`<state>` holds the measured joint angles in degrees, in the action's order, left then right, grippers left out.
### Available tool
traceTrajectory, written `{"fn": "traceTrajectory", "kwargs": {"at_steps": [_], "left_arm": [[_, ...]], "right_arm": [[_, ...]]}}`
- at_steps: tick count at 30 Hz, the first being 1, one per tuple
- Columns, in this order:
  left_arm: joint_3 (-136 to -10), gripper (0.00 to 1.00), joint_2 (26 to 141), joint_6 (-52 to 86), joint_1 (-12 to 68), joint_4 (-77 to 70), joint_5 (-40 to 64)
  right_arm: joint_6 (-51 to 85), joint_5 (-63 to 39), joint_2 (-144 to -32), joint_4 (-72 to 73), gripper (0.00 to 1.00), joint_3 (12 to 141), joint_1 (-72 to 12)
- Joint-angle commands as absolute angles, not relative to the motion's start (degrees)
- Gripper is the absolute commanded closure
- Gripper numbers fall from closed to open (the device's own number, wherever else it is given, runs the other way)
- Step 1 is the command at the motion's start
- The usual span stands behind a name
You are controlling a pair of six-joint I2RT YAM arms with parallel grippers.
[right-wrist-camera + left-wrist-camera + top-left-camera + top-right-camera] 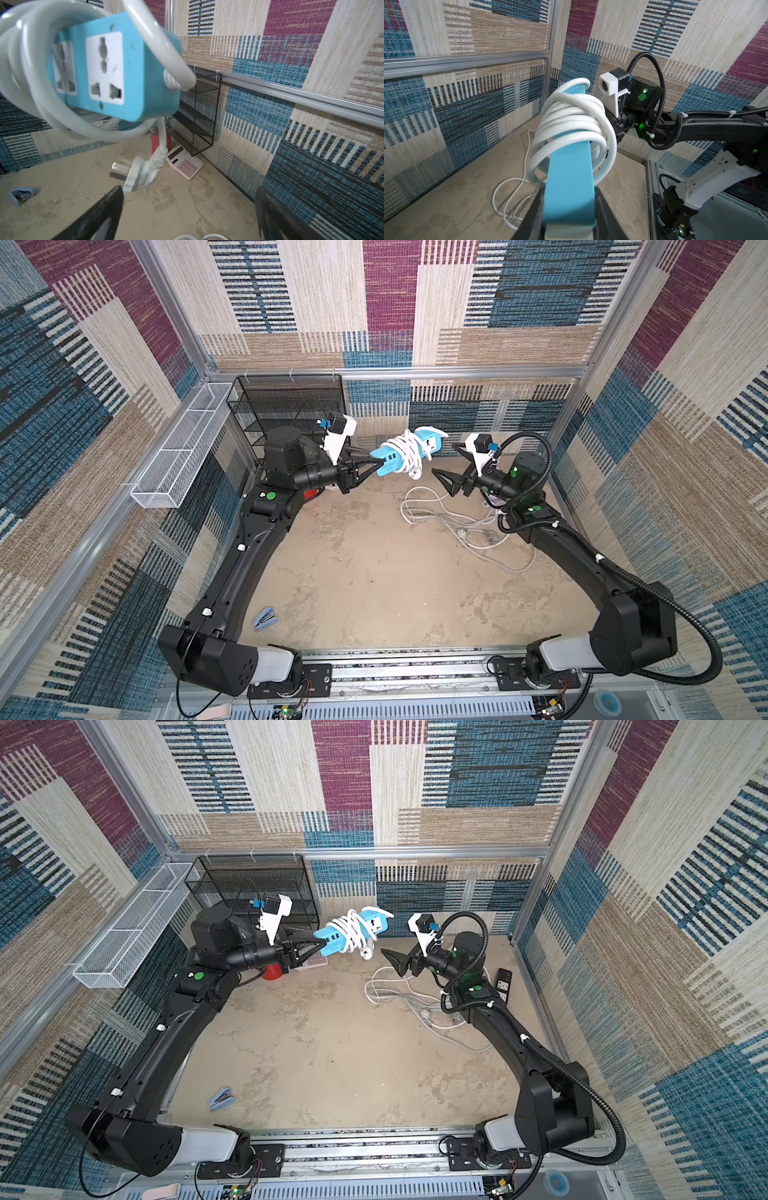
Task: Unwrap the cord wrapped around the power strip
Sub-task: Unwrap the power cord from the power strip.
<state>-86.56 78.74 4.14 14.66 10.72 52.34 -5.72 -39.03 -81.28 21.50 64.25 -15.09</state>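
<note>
Power strip [428,443] wound in cord [405,446] — left end effector [379,464] grips it; right end effector [443,457] agape.

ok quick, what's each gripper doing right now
left gripper: shut on the power strip, holding it up in the air.
right gripper: open, holding nothing, close to the hanging plug.

Only faint, unreadable print shows on the power strip [388,463].
</note>
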Motion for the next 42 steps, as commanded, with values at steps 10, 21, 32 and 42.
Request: {"fn": "traceTrajectory", "kwargs": {"at_steps": [10,21,32,42], "left_arm": [[-86.6,1.00,78.8,7.7,14.5,2.8,60.0],[-85.9,1.00,79.4,10.0,14.5,0.0,61.7],[-85.9,1.00,79.5,10.8,14.6,-0.8,64.2],[-84.8,1.00,79.5,14.0,14.6,-4.8,66.7]], "right_arm": [[1.7,-46.4,-83.3,31.6,0.13,65.1,-15.2],[0.9,-45.1,-85.4,30.7,0.27,66.7,-18.5],[1.1,-43.7,-87.2,30.7,0.60,69.4,-19.4],[3.4,-44.8,-88.6,33.2,0.68,69.4,-19.4]]}}
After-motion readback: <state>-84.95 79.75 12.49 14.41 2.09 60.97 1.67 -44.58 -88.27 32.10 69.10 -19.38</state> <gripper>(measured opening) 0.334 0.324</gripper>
